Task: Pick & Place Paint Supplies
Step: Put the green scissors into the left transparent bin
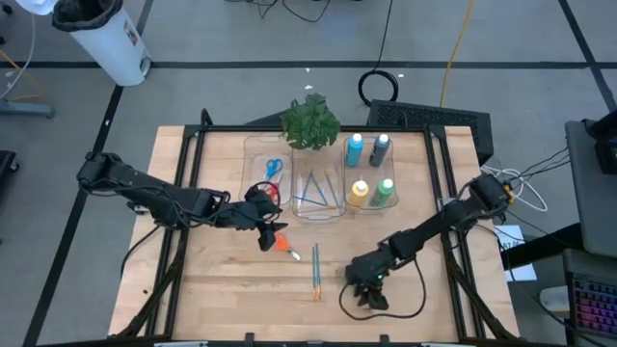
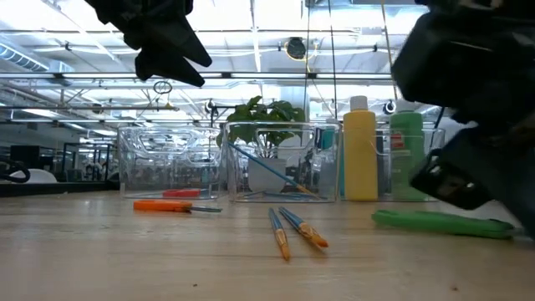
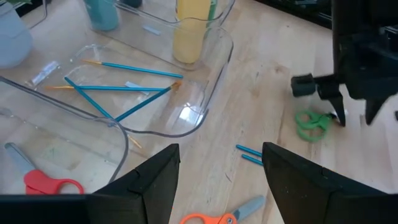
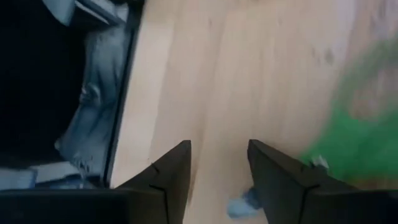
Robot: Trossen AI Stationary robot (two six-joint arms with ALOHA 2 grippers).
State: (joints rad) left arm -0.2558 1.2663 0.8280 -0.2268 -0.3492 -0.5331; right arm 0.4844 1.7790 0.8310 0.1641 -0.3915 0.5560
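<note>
- The left gripper [image 1: 267, 229] hangs above the wooden table [image 1: 212, 289], just in front of the left clear bin [image 1: 253, 154], with its fingers [image 3: 149, 180] spread apart and nothing between them.
- The orange-handled scissors [image 1: 286, 249] lie flat on the table just in front of the left gripper, outside the bins.
- Red-handled scissors [image 3: 53, 184] and blue-handled scissors [image 1: 274, 169] lie inside the left bin.
- The middle clear bin [image 1: 318, 214], beside the left bin, holds several thin blue brushes [image 1: 318, 191] crossing one another.
- Two more blue brushes with orange ends [image 1: 316, 272] lie side by side on the table in front of the middle bin.
- The right clear bin [image 1: 397, 178] holds four paint bottles upright: light blue [image 1: 356, 147], dark blue [image 1: 381, 148], yellow [image 1: 359, 193] and green [image 1: 385, 191].
- The leafy plant [image 1: 310, 122] stands at the back edge of the middle bin.
- The right gripper [image 1: 369, 287] is low over the table, well in front of the right bin, with its fingers [image 4: 165, 180] held apart and empty.
- The green-handled scissors [image 3: 311, 123] lie on the table right beside the right gripper; the low view shows them flat on the wood [image 2: 439, 222].
</note>
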